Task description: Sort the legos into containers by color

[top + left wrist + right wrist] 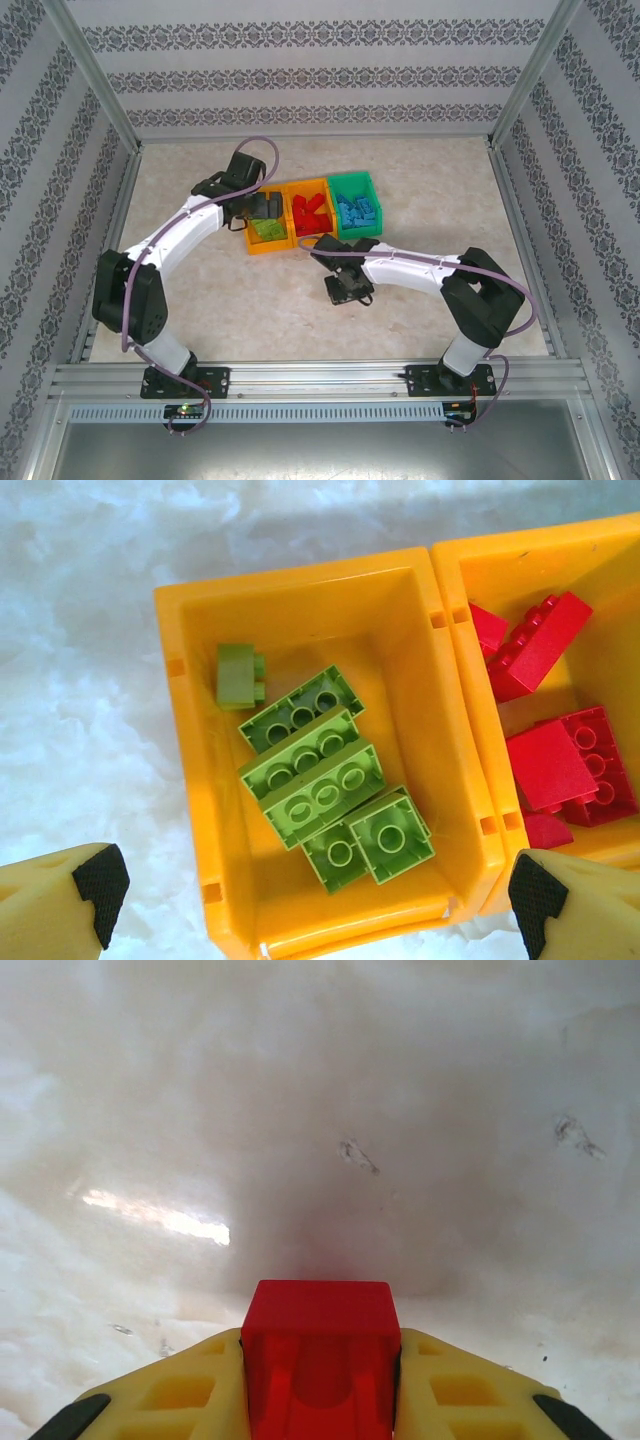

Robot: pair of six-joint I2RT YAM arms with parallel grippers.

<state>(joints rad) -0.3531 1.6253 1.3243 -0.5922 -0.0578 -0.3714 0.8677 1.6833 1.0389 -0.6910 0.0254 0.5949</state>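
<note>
Between ribbed yellow right fingers [180, 1395] sits a smooth, boxy red brick [320, 1355].

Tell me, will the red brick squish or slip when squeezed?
Probably not squish: the red brick shows sharp, square edges between the yellow fingers. It looks like hard, smooth plastic, so it might slip a little. Its flat sides likely stop it rolling.

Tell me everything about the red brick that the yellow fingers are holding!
The red brick is bright, smooth, shiny plastic, blocky with straight edges. The side facing the wrist camera looks hollowed, like an underside, and no studs show. The right arm's yellow fingers press it from both sides, so it sits squarely between them. Beyond it lies the pale table. Whether the brick touches the table I cannot tell.
</note>
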